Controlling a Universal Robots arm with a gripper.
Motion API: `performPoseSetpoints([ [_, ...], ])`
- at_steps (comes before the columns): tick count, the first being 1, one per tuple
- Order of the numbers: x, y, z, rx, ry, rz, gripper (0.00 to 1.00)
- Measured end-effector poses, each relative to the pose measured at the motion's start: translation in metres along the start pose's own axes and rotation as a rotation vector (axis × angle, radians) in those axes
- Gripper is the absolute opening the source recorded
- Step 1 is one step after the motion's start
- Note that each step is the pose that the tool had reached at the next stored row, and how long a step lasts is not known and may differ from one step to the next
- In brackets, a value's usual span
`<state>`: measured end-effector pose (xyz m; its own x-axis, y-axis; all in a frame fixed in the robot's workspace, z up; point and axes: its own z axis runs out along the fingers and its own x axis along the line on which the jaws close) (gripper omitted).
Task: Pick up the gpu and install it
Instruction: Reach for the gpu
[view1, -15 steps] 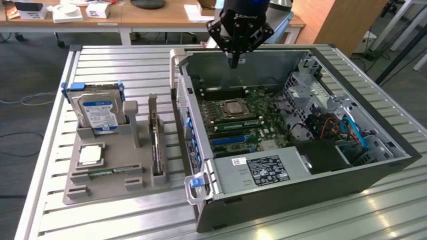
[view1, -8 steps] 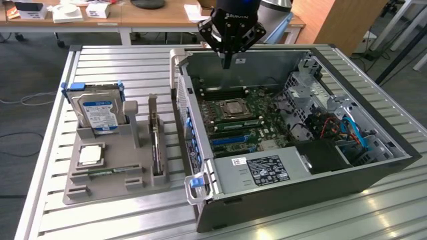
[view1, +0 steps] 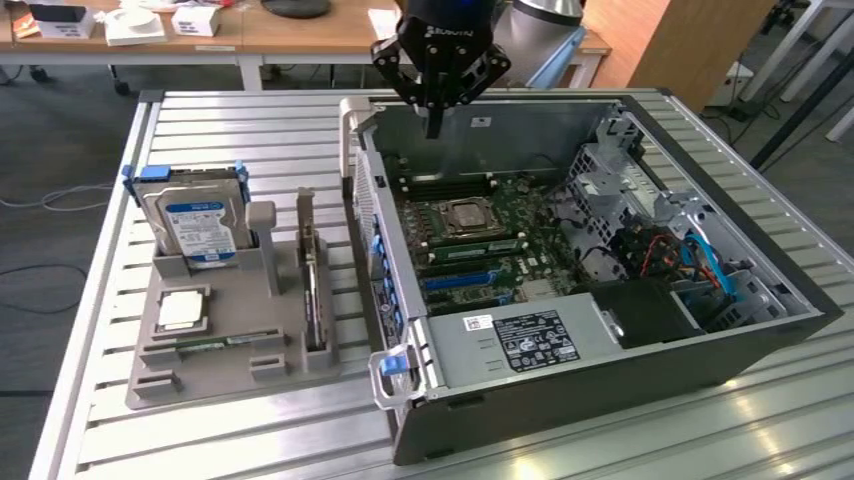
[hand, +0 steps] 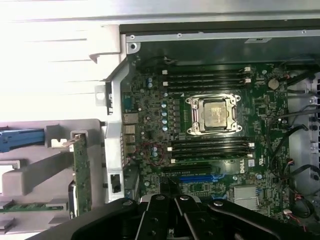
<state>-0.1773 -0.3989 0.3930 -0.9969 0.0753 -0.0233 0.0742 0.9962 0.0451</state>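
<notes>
Power supply (view1: 534, 340) sits in the near corner of the open case (view1: 747, 340). To the exterior view's left, the gpu (view1: 311, 290) stands on edge in a gray holder (view1: 200, 370) beside a hard drive (view1: 194, 225), its long axis running away from the camera. Gripper (view1: 434, 128), closed and empty, hangs over the motherboard (view1: 467, 240). Wrist view shows the processor socket (hand: 214, 114) squarely.

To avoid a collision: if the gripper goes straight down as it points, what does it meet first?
Probably the motherboard, near the blue slot; the gripper hangs high above, so depth is unclear.
</notes>
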Motion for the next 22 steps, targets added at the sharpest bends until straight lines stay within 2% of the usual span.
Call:
performPoseSetpoints([
  [22, 0.072, -0.0054, -0.0012, 0.0001, 0.0000, 0.000, 0.11],
])
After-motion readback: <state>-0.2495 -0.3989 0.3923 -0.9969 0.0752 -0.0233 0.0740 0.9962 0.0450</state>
